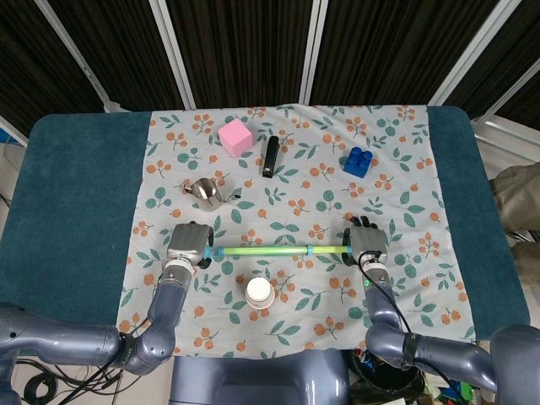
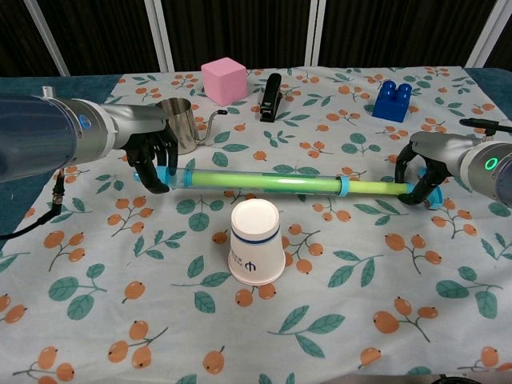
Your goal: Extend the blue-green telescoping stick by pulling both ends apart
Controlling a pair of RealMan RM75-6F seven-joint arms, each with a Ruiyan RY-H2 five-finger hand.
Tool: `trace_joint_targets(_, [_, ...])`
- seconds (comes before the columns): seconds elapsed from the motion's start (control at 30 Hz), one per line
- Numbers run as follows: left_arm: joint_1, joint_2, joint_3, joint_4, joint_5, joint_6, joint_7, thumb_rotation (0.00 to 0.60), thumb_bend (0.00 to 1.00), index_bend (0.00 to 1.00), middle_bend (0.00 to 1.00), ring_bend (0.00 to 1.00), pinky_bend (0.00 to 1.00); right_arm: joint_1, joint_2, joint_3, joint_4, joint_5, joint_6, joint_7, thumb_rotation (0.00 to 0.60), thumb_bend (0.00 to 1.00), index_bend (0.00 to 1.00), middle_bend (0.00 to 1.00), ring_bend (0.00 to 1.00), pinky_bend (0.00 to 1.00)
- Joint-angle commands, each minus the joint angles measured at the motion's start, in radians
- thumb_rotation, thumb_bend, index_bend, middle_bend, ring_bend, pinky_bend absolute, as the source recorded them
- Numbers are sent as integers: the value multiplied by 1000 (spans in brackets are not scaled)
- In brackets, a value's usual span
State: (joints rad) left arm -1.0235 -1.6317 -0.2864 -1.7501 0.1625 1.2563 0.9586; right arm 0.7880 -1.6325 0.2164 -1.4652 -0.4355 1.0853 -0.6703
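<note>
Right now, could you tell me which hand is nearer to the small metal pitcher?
Left. The left hand grips the stick beside the metal pitcher; the right hand holds the far end.

Both arms are smooth, rounded, blue-grey tubes with a dull metallic sheen. The left hand (image 1: 189, 245) has a pale silver back and black fingers (image 2: 157, 164). The right hand (image 1: 368, 241) is silver on top too, with a small green light glowing at its wrist. Thin black cables trail from both forearms.
</note>
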Motion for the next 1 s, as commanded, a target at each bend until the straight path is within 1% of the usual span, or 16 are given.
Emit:
trace_joint_targets(0.03, [-2, -3, 2, 2, 0, -1, 1, 600, 319, 527, 417, 222, 335, 0, -1, 1, -1, 0, -2, 0, 600, 447, 642, 107, 17, 135])
trace_joint_targets(0.13, [-5, -7, 0, 4, 0, -2, -1, 600, 319, 527, 417, 222, 335, 0, -1, 1, -3, -5, -2, 0, 600, 448, 655, 110, 17, 135])
trace_joint_targets(0.63, [-11, -11, -1, 5, -2, 2, -7, 600, 319, 527, 417, 222, 334, -5, -19, -6, -13, -23, 11, -6, 600, 448, 661, 110, 17, 134])
trace_joint_targets(1.0, [-11, -18, 5, 17, -8, -11, -14, 600, 319, 527, 416, 222, 335, -6, -17, 4, -5, -21, 10, -7, 600, 448, 661, 110, 17, 135])
